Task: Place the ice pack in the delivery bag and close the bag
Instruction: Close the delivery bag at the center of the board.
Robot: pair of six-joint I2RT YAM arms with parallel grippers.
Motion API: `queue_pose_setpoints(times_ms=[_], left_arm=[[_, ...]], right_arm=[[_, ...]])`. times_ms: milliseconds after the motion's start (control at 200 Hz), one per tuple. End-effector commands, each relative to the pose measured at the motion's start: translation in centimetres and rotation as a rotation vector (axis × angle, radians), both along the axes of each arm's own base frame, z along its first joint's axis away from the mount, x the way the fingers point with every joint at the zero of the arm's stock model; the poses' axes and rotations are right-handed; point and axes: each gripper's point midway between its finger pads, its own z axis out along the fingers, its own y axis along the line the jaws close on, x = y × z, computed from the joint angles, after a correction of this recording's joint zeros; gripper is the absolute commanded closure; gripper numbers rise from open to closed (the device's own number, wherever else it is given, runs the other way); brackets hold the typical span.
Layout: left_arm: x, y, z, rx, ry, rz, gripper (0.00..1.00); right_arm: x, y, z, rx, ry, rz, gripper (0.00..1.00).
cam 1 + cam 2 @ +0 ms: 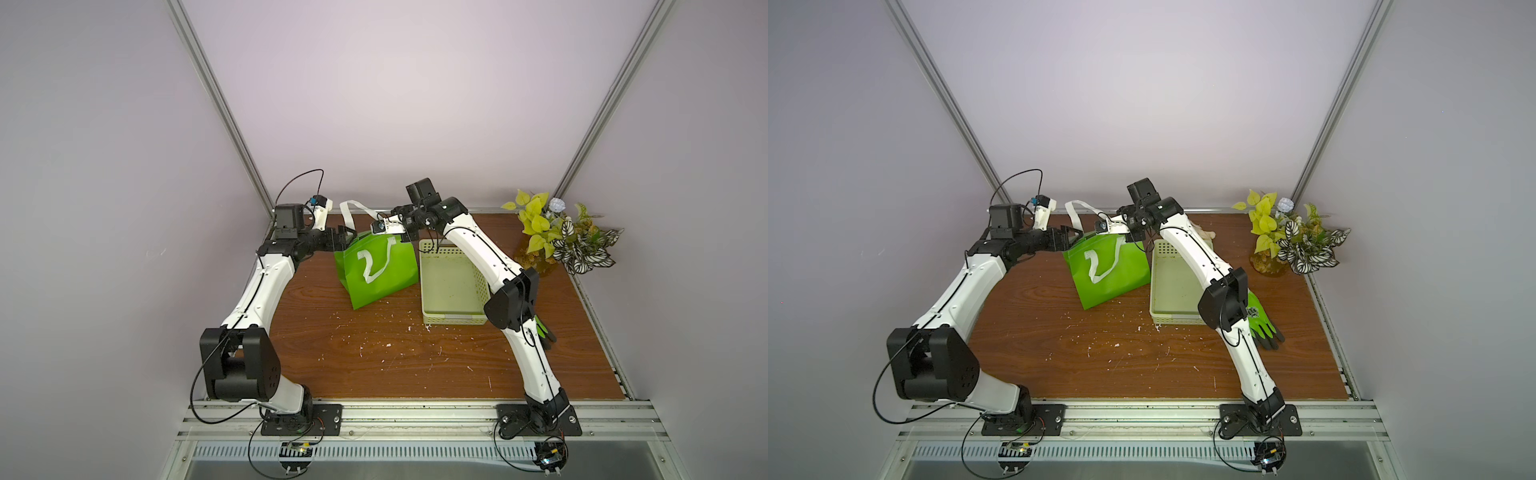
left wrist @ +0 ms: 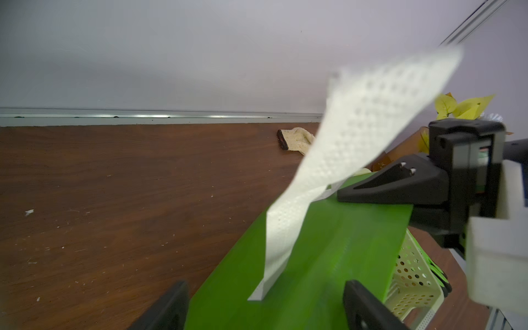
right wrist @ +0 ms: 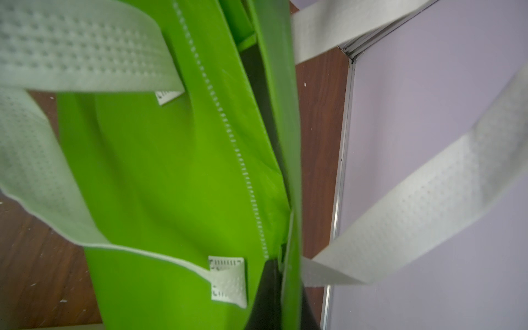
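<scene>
The delivery bag [image 1: 376, 270] [image 1: 1108, 270], bright green with white strap handles [image 1: 374, 266], stands at the back middle of the wooden table. My right gripper [image 1: 406, 237] [image 3: 290, 300] is shut on the bag's top rim at its right end, and the green wall [image 3: 171, 171] is pinched between the black jaws. My left gripper [image 1: 347, 239] [image 2: 265, 308] is open at the bag's left top corner, and green fabric [image 2: 328, 251] fills the gap between its fingers [image 2: 368, 308]. The bag's mouth looks pressed nearly flat. The ice pack is out of view.
A pale green perforated basket [image 1: 451, 286] sits empty just right of the bag, under my right arm. A potted plant [image 1: 557, 232] stands at the back right. A green and black glove [image 1: 1262, 324] lies beside the basket, and a beige one [image 2: 297, 140] by the back wall. White crumbs dot the table [image 1: 374, 365].
</scene>
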Motion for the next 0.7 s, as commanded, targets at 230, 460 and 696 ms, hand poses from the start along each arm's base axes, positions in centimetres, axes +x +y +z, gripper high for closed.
queue_pose_setpoints(times_ms=[230, 460, 696], left_arm=[[-0.9, -1.0, -2.1, 0.112, 0.053, -0.025, 0.12], [-0.8, -0.8, -3.9, 0.206, 0.086, -0.004, 0.13], [-0.5, 0.0, -4.5, 0.337, 0.092, 0.038, 0.16]], right_arm=[[0.4, -0.4, 2.7, 0.006, -0.078, -0.050, 1.00], [0.0, -0.1, 3.3, 0.024, -0.077, -0.042, 1.00], [0.3, -0.2, 3.6, 0.020, -0.096, -0.067, 1.00]])
